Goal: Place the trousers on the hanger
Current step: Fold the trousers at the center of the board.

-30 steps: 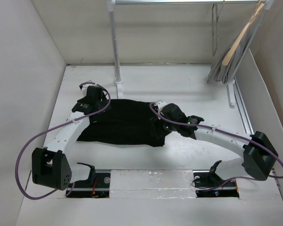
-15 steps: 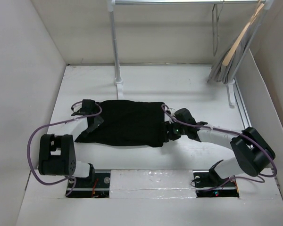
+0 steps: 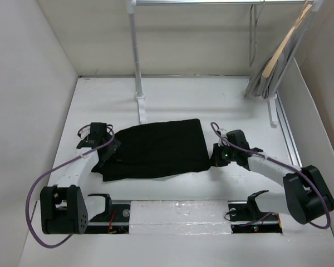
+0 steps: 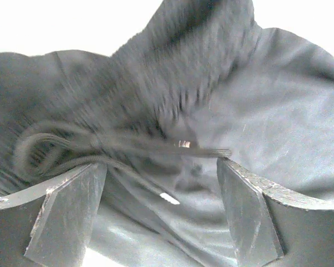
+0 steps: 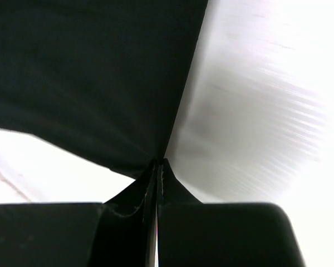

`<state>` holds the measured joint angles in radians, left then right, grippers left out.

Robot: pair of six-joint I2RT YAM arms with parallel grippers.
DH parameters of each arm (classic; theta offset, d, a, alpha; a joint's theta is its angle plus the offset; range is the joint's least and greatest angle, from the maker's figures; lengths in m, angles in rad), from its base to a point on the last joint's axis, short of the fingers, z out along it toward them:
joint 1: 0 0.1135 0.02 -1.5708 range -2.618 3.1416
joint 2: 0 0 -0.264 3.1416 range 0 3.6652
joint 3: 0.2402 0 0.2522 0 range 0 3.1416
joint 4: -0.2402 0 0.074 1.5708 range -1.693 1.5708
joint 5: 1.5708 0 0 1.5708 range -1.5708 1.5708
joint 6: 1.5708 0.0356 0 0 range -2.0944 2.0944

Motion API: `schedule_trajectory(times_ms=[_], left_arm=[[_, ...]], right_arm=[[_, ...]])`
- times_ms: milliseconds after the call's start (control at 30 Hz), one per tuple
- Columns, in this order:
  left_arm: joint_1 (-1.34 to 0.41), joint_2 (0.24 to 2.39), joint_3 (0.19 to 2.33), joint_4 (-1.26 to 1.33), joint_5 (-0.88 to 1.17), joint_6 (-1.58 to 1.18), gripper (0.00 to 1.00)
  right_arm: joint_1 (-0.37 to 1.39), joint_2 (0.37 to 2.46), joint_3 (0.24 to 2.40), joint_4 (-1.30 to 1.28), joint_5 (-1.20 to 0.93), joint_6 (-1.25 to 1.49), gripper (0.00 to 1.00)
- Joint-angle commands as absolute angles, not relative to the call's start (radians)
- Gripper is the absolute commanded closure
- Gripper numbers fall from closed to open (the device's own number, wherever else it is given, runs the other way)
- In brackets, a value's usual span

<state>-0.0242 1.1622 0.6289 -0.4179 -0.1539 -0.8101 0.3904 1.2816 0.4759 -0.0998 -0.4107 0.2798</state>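
Before the white rack post (image 3: 137, 61), large black fabric trousers (image 3: 156, 147) are spread on the bench (image 3: 172, 100), a corner pinched by the closed right end effector (image 5: 157, 163); the ribbed waistband (image 4: 172, 83) lies unclamped below the wide-open left end effector (image 4: 161, 166).

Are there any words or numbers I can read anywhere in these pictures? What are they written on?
None: no word, number or sign can be read in any view.
The trousers are plain black, with no label showing.
The left arm, the right arm, the table and the grey garment on the wooden hanger show no writing either.
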Motion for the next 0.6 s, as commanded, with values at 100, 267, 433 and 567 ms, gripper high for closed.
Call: schedule_trajectory(times_ms=[100, 267, 433, 567], left_arm=[[-0.020, 1.054, 0.773, -0.477, -0.238, -0.805, 0.21], [-0.084, 1.048, 0.903, -0.453, -0.239, -0.737, 0.26], [-0.205, 1.061, 1.035, -0.373, -0.215, -0.647, 0.36], [-0.206, 1.117, 1.120, -0.292, -0.005, -0.614, 0.80]], right_arm=[[0.321, 1.259, 0.477, -0.268, -0.400, 0.112, 0.86], [0.411, 1.205, 0.640, -0.417, -0.368, 0.100, 0.36], [0.459, 1.094, 0.960, -0.593, -0.268, 0.098, 0.22], [0.488, 1.113, 1.325, -0.581, -0.258, 0.062, 0.89]])
